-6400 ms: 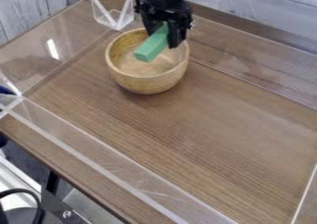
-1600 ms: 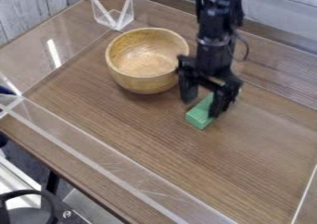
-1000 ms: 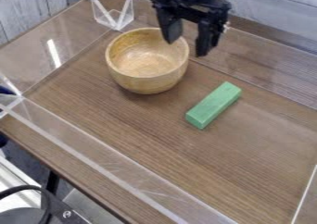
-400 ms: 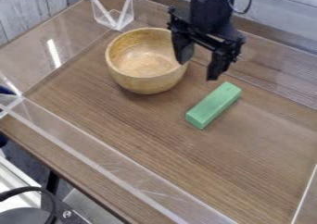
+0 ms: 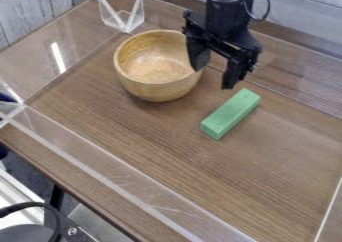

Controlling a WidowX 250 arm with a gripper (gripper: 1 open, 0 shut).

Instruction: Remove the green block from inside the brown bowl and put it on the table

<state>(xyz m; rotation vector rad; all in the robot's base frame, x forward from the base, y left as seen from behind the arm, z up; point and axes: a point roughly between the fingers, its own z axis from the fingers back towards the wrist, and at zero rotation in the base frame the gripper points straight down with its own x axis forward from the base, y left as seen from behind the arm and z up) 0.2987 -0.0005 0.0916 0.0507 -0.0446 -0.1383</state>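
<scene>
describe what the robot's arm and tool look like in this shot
The tool is all black, matte, with two short, broad fingers reaching down from a blocky black body. Above it sits a rounder black wrist section that runs out of the top of the picture. A thin dark cable loops beside the wrist at the upper right. No markings or labels are legible at this size.

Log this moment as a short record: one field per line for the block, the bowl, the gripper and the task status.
green block: lying flat on the table, right of the bowl, not touching it
brown bowl: upright, nothing visible inside
gripper: open, empty, pointing down, between bowl and block
clear stand: behind the bowl, near the back wall
task status: block is out of the bowl and on the table
</scene>
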